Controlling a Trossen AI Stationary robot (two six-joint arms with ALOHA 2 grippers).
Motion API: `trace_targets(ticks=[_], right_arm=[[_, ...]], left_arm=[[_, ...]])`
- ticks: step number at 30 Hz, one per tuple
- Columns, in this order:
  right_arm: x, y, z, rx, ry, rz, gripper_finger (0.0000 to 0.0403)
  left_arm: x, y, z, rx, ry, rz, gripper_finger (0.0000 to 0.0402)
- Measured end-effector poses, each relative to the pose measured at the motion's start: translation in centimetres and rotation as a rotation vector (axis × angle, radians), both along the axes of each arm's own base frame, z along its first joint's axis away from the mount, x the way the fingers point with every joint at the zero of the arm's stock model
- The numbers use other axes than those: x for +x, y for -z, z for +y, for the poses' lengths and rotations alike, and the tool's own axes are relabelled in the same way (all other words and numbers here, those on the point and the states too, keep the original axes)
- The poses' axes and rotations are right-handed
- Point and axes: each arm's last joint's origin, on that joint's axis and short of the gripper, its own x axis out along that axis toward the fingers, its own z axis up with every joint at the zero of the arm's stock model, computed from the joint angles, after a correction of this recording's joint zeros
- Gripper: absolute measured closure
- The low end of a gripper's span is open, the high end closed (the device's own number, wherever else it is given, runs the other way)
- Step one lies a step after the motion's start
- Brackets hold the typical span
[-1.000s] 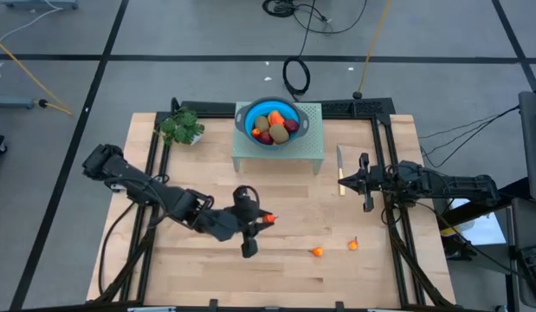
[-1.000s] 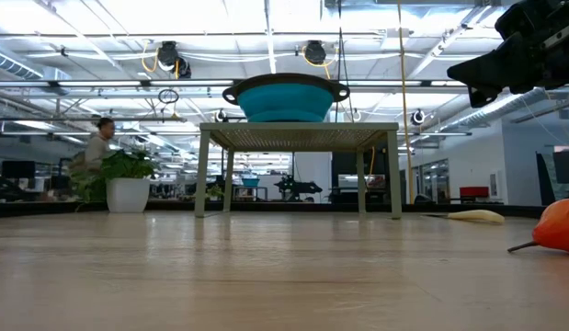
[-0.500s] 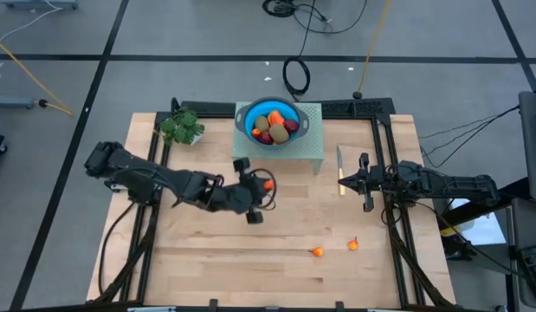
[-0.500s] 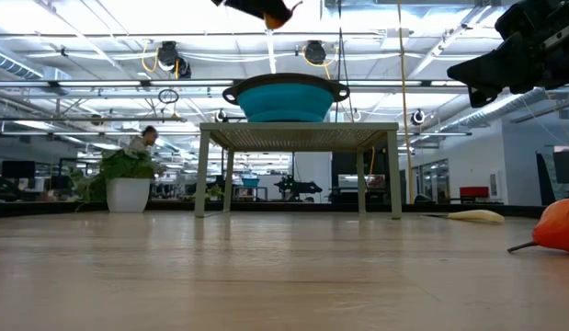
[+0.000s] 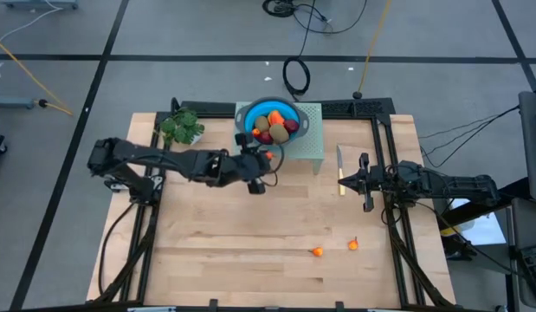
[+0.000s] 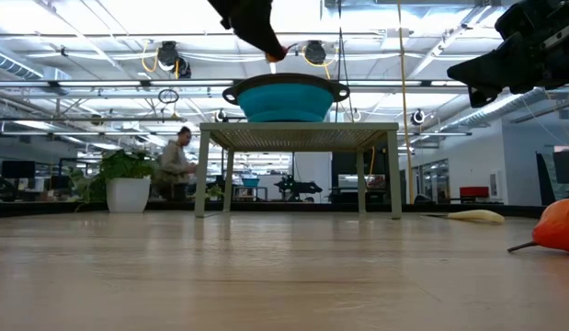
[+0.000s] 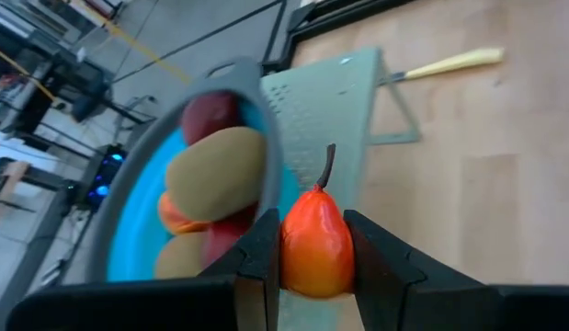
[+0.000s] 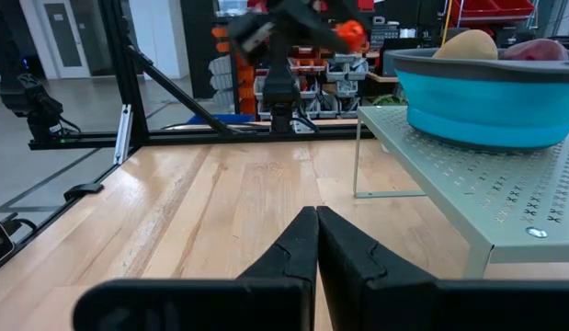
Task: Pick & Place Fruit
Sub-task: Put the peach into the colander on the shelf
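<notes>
From above, the left gripper point(image 5: 262, 159) reaches across the wooden surface point(image 5: 250, 251) to the near rim of the blue bowl point(image 5: 243, 119), its jaws clenched on a small orange-red fruit point(image 5: 268, 156). The bowl sits on a pale green stand point(image 5: 309, 147) and holds kiwis point(image 5: 260, 123), an orange piece point(image 5: 275, 116) and dark red pieces point(image 5: 290, 126). Two tiny orange fruits point(image 5: 317, 252) point(image 5: 353, 245) lie on the surface near the front, well apart from the bowl. A leafy bunch point(image 5: 182, 127) lies left of the stand, a knife point(image 5: 339, 169) right of it. The right gripper point(image 5: 364, 184) waits just beside the knife, jaws clenched on nothing.

At table height, the left gripper point(image 6: 256, 23) hangs above the bowl's point(image 6: 284, 97) left rim with the fruit point(image 6: 275, 55) at its tip. Another orange fruit point(image 6: 560, 225) lies at the right edge. A person point(image 6: 178, 161) shows in the room behind.

From the left wrist, the jaws grasp the stemmed fruit point(image 7: 315, 244) beside the bowl's rim point(image 7: 266, 138), above the stand point(image 7: 330, 110).

From the right wrist, the fingers point(image 8: 330, 244) are pressed together; the bowl point(image 8: 486, 97) stands ahead.
</notes>
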Motion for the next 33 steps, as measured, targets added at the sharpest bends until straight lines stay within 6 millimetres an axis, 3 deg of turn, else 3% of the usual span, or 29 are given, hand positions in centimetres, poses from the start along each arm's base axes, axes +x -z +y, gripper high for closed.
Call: trace_targets(ticks=[17,33], right_arm=[[0.0,0.0,0.0,0.000,0.000,0.000,0.0399],[0.0,0.0,0.0,0.000,0.000,-0.001,0.0399]], left_arm=[[-0.1,-0.2,4.8,0.028,-0.115,-0.002,0.0309],[-2.1,-3.8,7.6,0.041,-0.185,-0.173,0.0309]])
